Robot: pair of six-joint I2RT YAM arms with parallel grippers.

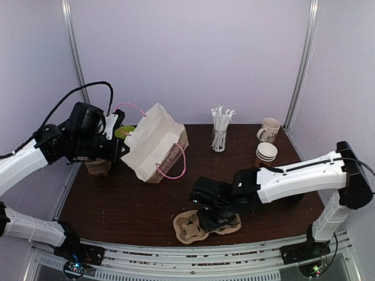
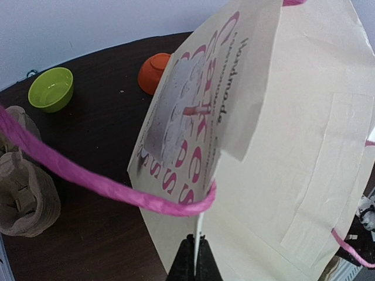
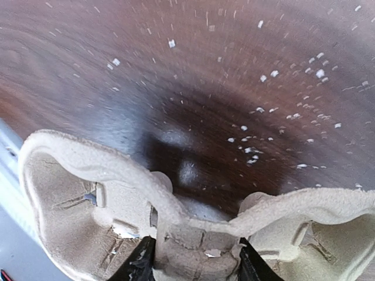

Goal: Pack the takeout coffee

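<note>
Packing is looking barely begun. On the far left of the table, the left gripper is pinching the edge of the paper bag between pressed-together tips, holding it up. The right gripper is squeezing the middle ridge of a pulp cup carrier at the near edge. At the far right, the kraft paper cups are sitting stacked beside the mug. They are lidless as far as I can see and well apart from bag and carrier, so nothing is packed yet.

The left arm is raised, and the left gripper has its jaws shut on the paper bag edge. The right arm stretches low leftward, and the right gripper has its jaws half apart, pressing the cup carrier ridge.
</note>
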